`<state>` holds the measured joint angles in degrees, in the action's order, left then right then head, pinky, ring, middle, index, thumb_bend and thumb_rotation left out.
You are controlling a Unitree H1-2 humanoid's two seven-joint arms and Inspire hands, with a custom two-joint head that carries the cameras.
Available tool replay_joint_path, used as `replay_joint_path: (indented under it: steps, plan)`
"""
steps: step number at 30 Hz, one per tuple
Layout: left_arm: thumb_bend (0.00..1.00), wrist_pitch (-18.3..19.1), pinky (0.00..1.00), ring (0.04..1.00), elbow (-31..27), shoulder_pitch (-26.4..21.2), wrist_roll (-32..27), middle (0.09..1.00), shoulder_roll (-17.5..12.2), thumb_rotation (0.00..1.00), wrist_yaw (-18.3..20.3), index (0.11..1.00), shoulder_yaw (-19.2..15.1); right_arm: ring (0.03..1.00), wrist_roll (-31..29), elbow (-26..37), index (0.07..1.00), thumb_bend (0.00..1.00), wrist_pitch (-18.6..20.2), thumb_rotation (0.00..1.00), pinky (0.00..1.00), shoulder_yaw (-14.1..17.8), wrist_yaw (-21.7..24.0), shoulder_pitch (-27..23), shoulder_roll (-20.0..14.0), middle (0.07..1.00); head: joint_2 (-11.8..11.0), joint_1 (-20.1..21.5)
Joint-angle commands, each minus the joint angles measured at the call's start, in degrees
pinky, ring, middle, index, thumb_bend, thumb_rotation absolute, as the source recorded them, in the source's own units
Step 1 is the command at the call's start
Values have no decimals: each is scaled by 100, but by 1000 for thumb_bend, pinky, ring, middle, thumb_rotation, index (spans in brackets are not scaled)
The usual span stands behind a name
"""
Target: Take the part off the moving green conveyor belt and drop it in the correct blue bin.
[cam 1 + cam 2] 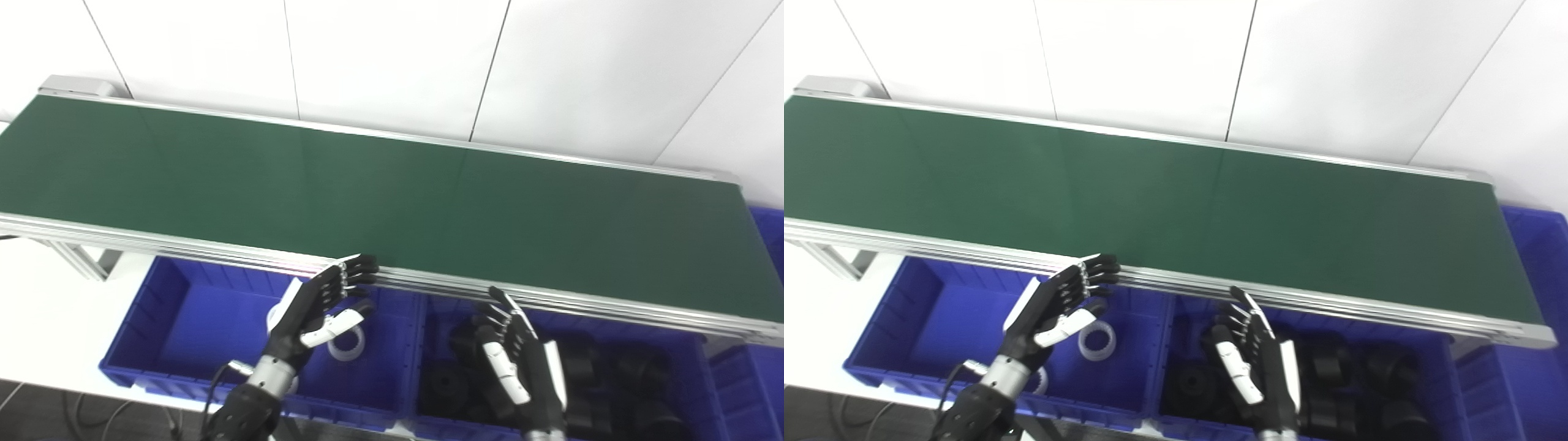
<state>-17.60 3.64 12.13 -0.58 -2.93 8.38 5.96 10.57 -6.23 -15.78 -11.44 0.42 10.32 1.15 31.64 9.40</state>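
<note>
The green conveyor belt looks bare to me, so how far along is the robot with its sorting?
Earlier sorting looks done: white rings lie in the left blue bin and black parts fill the right blue bin. Nothing is in hand: the left hand and right hand hover open over the bins. The green conveyor belt carries no part in view, so the next pick waits for one to arrive.

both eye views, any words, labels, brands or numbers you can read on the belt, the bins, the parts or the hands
None: no readable text shows in either view.
The green belt is plain, with no markings.
The blue bins, left and right, show no labels on the walls in view.
The white rings and black parts carry no legible marks.
The left hand and right hand show no lettering.
</note>
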Motion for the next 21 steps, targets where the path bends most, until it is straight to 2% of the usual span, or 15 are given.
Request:
replay_joint_path:
  steps: [1,4,16,21]
  plan:
    - [758,-159,728,798,-29,-70,-23,796,-43,578,24,770,-7,740,16,48,881,565,-360,747,665,-26,-67,-94,70,785,-5,5]
    - [807,-82,726,798,-4,-104,-47,809,-46,566,10,794,-36,738,16,22,879,559,-391,737,666,-35,-85,-93,98,783,-6,65]
    - [768,-76,740,797,0,-84,-165,814,-78,498,146,797,-36,730,116,66,884,557,-396,746,663,-96,-180,-7,120,779,-62,230]
    - [767,11,760,818,-8,-90,-230,834,-141,505,284,817,-2,734,130,48,881,563,-401,742,667,-111,-217,-2,132,781,-90,329]
